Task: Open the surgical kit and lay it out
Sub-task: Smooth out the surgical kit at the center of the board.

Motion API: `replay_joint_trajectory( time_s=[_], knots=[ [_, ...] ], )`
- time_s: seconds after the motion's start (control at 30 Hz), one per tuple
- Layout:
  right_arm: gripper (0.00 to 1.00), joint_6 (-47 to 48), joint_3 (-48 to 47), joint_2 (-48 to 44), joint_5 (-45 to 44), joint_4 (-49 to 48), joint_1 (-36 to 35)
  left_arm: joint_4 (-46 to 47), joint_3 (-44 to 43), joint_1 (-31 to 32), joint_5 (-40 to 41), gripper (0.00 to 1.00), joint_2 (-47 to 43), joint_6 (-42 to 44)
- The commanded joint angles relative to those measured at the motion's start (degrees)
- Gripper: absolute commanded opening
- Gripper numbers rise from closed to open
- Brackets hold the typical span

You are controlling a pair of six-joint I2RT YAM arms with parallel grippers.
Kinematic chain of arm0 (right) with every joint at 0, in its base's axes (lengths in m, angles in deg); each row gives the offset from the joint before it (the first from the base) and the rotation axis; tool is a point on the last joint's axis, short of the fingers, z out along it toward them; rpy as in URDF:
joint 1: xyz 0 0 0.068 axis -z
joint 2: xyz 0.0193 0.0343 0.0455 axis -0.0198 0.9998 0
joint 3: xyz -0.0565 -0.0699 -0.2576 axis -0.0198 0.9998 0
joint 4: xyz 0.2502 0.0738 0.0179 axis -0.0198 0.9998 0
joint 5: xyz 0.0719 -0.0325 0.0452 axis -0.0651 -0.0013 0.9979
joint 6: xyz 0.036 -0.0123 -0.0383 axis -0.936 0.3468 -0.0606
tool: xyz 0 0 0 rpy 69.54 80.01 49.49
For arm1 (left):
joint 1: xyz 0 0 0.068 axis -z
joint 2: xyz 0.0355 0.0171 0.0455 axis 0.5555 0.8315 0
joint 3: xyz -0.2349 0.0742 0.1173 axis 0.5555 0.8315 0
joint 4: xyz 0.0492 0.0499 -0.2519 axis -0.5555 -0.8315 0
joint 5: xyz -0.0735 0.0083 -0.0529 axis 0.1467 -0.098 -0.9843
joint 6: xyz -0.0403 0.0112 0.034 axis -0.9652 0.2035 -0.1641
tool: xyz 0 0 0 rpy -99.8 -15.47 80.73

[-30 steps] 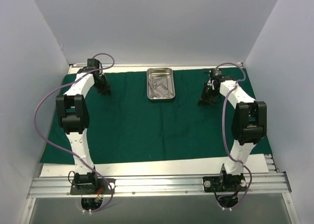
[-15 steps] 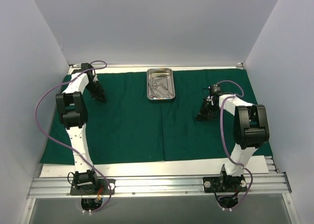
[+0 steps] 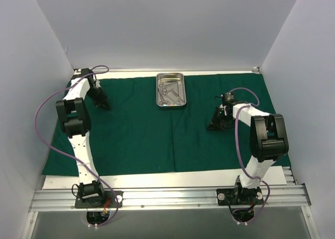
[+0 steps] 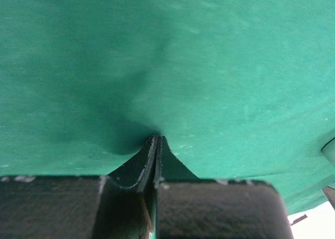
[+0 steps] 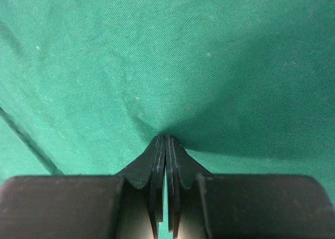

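The dark green drape [image 3: 136, 139] lies spread over the table. The shiny steel tray [image 3: 171, 105] stands on it at the back centre, with several silver instruments [image 3: 168, 91] inside. My left gripper [image 3: 102, 105] is at the drape's back left. In the left wrist view the gripper [image 4: 157, 138] is shut, with the drape [image 4: 220, 66] puckered up into its tips. My right gripper [image 3: 213, 125] is right of the tray. In the right wrist view the gripper [image 5: 166, 138] is shut, and the drape [image 5: 220, 66] creases toward its tips.
White walls close in the left, back and right. A bare white strip of table [image 3: 157, 179] and a metal rail [image 3: 167, 197] run along the near edge. A fold line [image 3: 172, 145] runs down the drape's middle.
My left gripper has moved left and slightly nearer along the back left of the drape. My right gripper has moved nearer, away from the back edge. The tray has stayed in place.
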Motion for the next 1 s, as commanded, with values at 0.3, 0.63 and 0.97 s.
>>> replay_joint_trajectory(
  time_s=[0.3,0.63,0.97],
  knots=[
    [0.02,-0.78,4.63,0.18,-1.86,6.47,-2.06,-3.02,-2.41,-6.05,3.58,0.02,5.20,4.73],
    [0.18,5.19,-13.63,-0.53,-6.07,11.65,-3.55,1.28,-0.56,-4.47,0.86,0.38,-5.77,3.41],
    [0.59,9.94,-38.16,12.46,-2.92,10.69,-7.15,13.22,0.14,3.26,-17.93,0.73,-11.77,-3.00]
  ],
)
